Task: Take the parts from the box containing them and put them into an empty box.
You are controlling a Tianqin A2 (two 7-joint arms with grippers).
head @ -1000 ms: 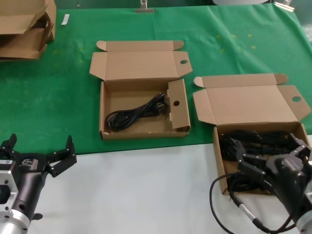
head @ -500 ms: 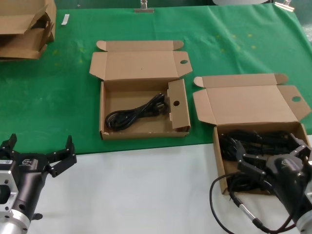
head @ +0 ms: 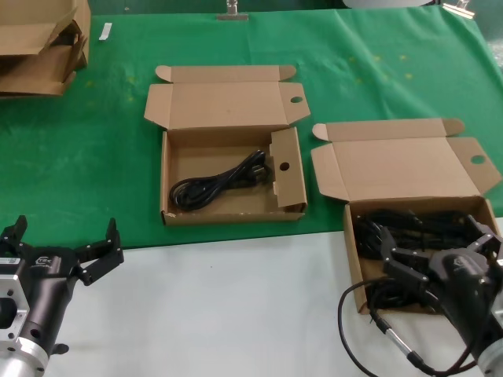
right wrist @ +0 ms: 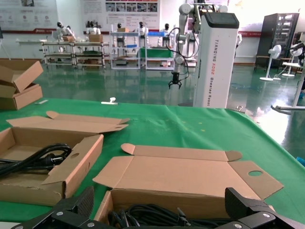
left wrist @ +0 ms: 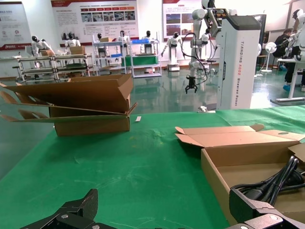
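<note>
Several black power cords (head: pixel 409 236) lie tangled in the wider cardboard box (head: pixel 351 255) at the right, its lid (head: pixel 401 169) folded back. My right gripper (head: pixel 438 239) hangs open just over those cords (right wrist: pixel 157 217), with nothing between its fingers (right wrist: pixel 83 200). The narrower box (head: pixel 167 188) with an upright holed divider panel (head: pixel 285 169) sits at the centre on the green cloth. One looped cord (head: pixel 216 182) lies in it. My left gripper (head: pixel 65 228) stands open and holds nothing, over the white table front, well to the left of that box (left wrist: pixel 214 167).
Open cardboard boxes (head: pixel 39 47) are stacked at the far left corner of the green cloth (head: pixel 94 157). A white strip of table (head: pixel 236 306) runs along the front. A black cable (head: pixel 369 338) trails from my right arm.
</note>
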